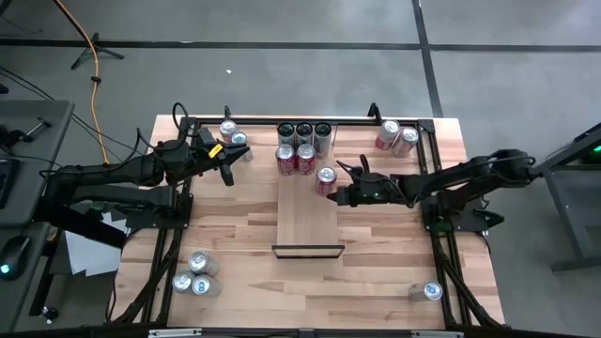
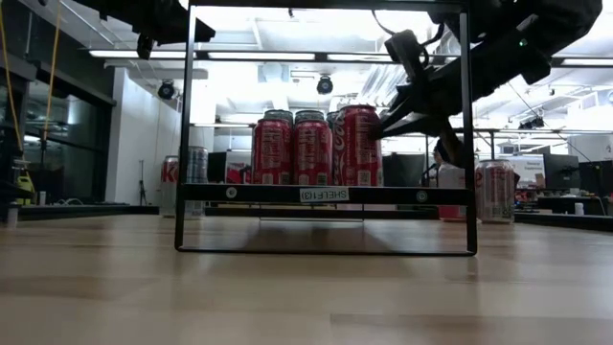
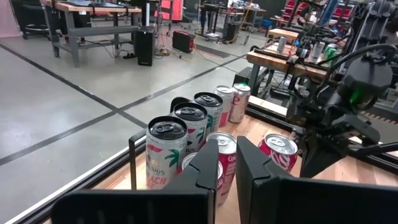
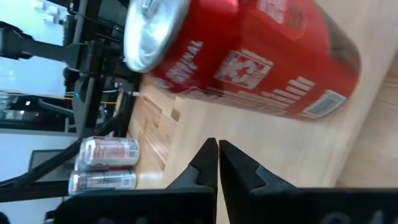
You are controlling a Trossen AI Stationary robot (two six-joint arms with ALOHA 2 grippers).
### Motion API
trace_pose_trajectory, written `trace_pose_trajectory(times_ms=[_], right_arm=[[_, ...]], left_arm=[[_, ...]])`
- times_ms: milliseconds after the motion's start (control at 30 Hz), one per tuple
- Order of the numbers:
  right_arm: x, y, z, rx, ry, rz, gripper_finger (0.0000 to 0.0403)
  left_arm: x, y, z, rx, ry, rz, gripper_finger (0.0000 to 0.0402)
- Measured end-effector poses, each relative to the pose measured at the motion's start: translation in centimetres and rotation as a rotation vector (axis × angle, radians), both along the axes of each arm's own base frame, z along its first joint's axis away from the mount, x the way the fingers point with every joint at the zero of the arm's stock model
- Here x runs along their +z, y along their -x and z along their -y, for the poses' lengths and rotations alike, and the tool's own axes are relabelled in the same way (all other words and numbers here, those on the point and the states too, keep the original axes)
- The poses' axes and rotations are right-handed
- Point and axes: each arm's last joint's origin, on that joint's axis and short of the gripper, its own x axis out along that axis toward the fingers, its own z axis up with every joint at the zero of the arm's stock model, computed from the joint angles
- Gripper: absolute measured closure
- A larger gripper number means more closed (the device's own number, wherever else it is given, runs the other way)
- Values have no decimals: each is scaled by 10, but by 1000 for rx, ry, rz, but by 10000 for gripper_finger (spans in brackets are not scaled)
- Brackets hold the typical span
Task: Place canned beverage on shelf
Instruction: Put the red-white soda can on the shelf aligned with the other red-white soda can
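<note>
The shelf (image 1: pixel 307 218) is a pale wood panel in the table's middle, with a black bar (image 1: pixel 307 249) at its near end. In the low view it sits raised on a black frame (image 2: pixel 326 195). Several red and dark cans (image 1: pixel 302 145) stand upright at its far end. One more red can (image 1: pixel 326 178) (image 4: pixel 249 56) stands on its base on the shelf just nearer, at the right edge. My right gripper (image 1: pixel 336 194) (image 4: pixel 217 155) is shut beside this can, apart from it, holding nothing. My left gripper (image 1: pixel 226 167) (image 3: pixel 227 158) hangs shut and empty over the far left.
Two cans (image 1: pixel 233 134) stand at the far left under my left gripper, and two more (image 1: pixel 396 138) at the far right. Three cans (image 1: pixel 195 277) stand near the front left and one (image 1: pixel 430 291) at the front right. Black rails (image 1: pixel 434 202) border the table.
</note>
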Motion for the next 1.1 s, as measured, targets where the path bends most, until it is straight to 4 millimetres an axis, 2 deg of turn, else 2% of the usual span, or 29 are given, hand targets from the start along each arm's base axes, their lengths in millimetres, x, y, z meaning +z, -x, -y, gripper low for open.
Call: trace_pose_trajectory(times_ms=[733,1100], right_arm=[[-13,-10,15,-72,-44,17,403],[-10,-10,35,-166,-25,57,403]], left_arm=[[-2,0,0,15,0,-17,398],[-2,0,0,15,0,-17,398]])
